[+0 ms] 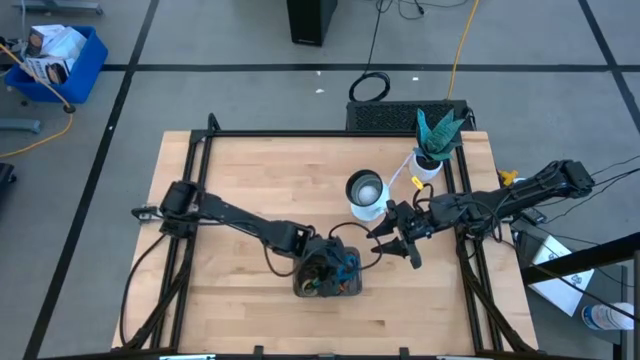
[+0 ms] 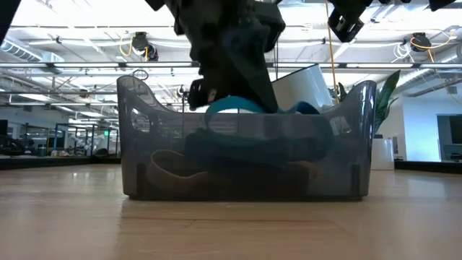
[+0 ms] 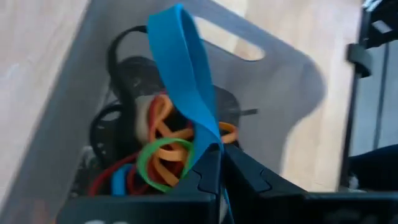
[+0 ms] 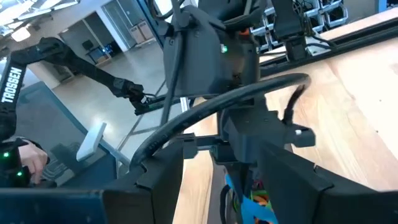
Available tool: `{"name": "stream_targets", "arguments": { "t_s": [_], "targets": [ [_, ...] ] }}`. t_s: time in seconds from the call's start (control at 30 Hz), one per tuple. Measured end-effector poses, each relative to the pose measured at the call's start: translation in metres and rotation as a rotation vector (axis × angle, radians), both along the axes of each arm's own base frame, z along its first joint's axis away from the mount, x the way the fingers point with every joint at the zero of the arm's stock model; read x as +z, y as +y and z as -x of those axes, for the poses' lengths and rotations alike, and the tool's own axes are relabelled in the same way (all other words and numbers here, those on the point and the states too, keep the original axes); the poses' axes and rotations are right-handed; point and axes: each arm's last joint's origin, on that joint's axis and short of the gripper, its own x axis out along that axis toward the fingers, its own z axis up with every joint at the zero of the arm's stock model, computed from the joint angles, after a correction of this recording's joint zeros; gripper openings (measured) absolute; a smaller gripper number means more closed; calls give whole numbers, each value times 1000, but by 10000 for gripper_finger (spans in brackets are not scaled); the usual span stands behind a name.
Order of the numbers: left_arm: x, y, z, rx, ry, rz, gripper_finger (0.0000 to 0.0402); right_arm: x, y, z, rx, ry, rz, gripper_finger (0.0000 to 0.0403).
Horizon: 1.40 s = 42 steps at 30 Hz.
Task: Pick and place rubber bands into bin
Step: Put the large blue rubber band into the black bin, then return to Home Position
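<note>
Wooden table; left gripper jaws pinch blue rubber band over bin; right gripper jaws open.

We are in a large open robotics lab or workshop hall. Our light wooden worktable sits inside a black metal frame on a grey floor marked off with dark tape lines. Cables trail across that floor, a yellow cable among them, and a blue plastic crate stands off to one side. Looking level across the table, we see a high ceiling with exposed white trusses, strip lights and long glass-walled bays behind.
</note>
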Motion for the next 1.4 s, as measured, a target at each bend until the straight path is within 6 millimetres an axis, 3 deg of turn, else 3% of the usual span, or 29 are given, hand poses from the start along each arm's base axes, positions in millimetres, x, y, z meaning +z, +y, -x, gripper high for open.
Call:
{"name": "stream_targets", "arguments": {
  "t_s": [0.33,0.7,1.2,1.4],
  "targets": [
    [-6,5,-1,-18,11,-61,24,-3,0,1,1,29,8,196],
    [-7,3,2,-37,69,36,30,-3,0,1,-1,30,8,196],
    [-7,6,2,-41,69,28,154,-3,0,1,-4,29,8,196],
    [17,12,9,-48,26,2,174,-1,0,0,-3,15,4,196]
  ]
}}
